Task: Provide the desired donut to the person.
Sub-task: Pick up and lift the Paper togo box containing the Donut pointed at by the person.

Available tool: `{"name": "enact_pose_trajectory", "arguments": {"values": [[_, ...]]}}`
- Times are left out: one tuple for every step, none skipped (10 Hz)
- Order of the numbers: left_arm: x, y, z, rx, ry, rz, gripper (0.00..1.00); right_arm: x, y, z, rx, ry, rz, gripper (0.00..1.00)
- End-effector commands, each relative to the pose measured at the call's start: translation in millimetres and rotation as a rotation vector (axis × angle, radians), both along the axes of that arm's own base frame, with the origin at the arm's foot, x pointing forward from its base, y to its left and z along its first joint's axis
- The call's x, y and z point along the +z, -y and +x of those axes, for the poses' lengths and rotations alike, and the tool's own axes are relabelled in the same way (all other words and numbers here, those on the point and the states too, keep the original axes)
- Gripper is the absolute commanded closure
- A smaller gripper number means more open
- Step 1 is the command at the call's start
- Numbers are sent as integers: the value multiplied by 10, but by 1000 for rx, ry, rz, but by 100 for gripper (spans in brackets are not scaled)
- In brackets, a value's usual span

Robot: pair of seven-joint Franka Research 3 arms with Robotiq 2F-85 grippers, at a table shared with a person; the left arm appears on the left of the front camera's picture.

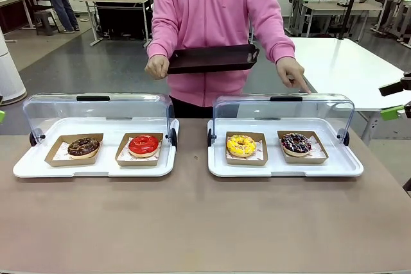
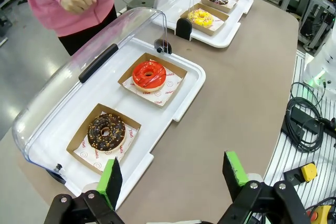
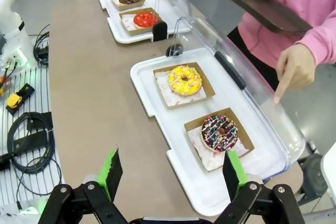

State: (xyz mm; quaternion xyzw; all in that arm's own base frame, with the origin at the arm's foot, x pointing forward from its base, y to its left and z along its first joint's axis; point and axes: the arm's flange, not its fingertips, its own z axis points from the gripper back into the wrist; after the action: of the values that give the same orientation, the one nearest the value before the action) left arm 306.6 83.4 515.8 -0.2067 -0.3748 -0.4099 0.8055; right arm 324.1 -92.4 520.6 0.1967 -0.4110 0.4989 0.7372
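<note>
Reading the choice is the step you are in, as I judge it: across the table (image 1: 192,222) the person (image 1: 212,24) stands with a dark serving tray (image 1: 212,59) held out in the holding hand (image 1: 157,67). The pointing hand (image 3: 295,69) aims a finger down at the far end of the right display tray (image 1: 282,170), close by its clear lid (image 1: 282,110), which stands swung open on the person's side. That end holds the sprinkled dark donut (image 3: 219,132), sitting in its own cardboard boat (image 3: 190,127), so take it as the one wanted. Your right gripper (image 3: 171,163) hovers off that tray's near edge, fingers spread wide with nothing between them. The next move likely calls for bringing it over that donut, closing gently on it or its boat, then carrying it across to the serving tray. Mind the raised lid behind the donut and the finger near it. Just beside it in the same tray lies the yellow donut (image 3: 184,80). The left display tray (image 1: 96,171), with the red donut (image 2: 149,74) and nut-topped chocolate donut (image 2: 106,131), is well apart. Your left gripper (image 2: 171,169) hangs near it, released and empty.
</note>
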Motion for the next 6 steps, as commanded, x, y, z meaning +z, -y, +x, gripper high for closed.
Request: {"name": "enact_pose_trajectory", "arguments": {"values": [[-10, -10, 9, -11, 4, -12, 0, -13, 10, 31, 13, 13, 11, 0], [-10, -10, 9, -11, 4, -12, 0, -13, 10, 31, 13, 13, 11, 0], [-10, -10, 9, -11, 4, -12, 0, -13, 10, 31, 13, 13, 11, 0], [-10, -10, 9, -11, 4, -12, 0, -13, 10, 31, 13, 13, 11, 0], [-10, -10, 9, -11, 4, -12, 0, -13, 10, 31, 13, 13, 11, 0], [-10, -10, 9, -11, 4, -12, 0, -13, 10, 31, 13, 13, 11, 0]]}}
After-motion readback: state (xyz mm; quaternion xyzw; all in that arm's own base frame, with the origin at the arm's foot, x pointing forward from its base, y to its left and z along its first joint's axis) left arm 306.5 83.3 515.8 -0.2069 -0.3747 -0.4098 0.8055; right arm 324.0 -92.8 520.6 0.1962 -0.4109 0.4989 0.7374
